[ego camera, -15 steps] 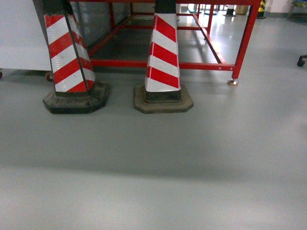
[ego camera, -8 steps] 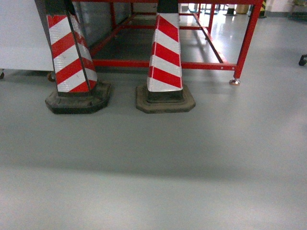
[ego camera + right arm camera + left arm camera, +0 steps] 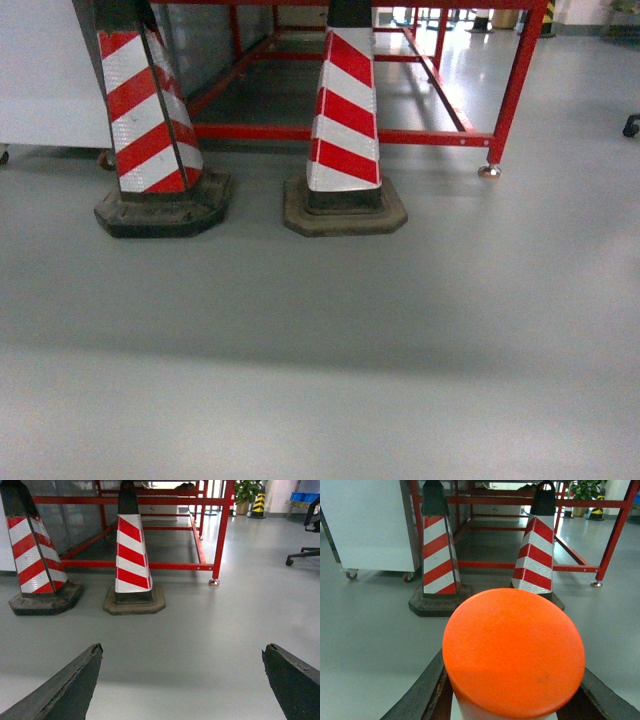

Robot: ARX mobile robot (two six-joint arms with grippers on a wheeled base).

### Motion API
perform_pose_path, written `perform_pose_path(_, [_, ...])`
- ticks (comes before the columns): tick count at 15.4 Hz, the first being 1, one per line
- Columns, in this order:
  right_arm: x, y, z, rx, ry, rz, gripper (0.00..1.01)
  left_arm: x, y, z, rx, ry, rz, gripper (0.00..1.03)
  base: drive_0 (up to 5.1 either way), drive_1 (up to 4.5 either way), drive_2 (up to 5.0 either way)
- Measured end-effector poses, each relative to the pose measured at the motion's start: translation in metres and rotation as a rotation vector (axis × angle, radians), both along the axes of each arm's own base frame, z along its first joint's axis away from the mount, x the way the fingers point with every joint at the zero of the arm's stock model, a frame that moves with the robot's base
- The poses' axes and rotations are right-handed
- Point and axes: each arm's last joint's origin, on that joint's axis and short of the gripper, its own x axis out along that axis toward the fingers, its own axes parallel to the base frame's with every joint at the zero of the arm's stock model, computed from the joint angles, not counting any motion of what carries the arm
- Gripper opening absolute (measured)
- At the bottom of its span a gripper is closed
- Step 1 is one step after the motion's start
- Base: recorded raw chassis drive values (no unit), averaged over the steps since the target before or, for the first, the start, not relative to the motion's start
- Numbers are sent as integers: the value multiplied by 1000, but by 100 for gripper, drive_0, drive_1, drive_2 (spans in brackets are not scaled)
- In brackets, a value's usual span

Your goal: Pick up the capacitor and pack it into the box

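Note:
The capacitor [image 3: 514,650] is a fat cylinder with an orange top and white body, and it fills the lower middle of the left wrist view. My left gripper [image 3: 512,685] is shut on it, a dark finger [image 3: 422,692] showing on each side. In the right wrist view my right gripper [image 3: 182,650] stands open above bare grey floor, with nothing between its fingers [image 3: 75,685]. Neither gripper appears in the head view. The box is out of view.
Two red-and-white striped cones on dark bases stand ahead, one left [image 3: 150,120] and one at centre [image 3: 343,130]. A red metal frame on feet [image 3: 505,90] stands behind them, and a white wheeled cabinet [image 3: 45,80] at far left. Grey floor [image 3: 320,350] lies in front.
In the head view the cones and frame have shifted a few pixels to the right since a second ago. Nothing has moved over the last half second.

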Motion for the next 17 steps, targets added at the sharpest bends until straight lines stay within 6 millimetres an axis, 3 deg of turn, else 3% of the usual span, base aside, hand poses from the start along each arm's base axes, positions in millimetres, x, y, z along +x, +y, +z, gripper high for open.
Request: perform_pose_path(17, [0, 0, 0, 0, -4, -2, 98, 0, 0, 0, 0, 0, -1, 44, 0, 403, -403])
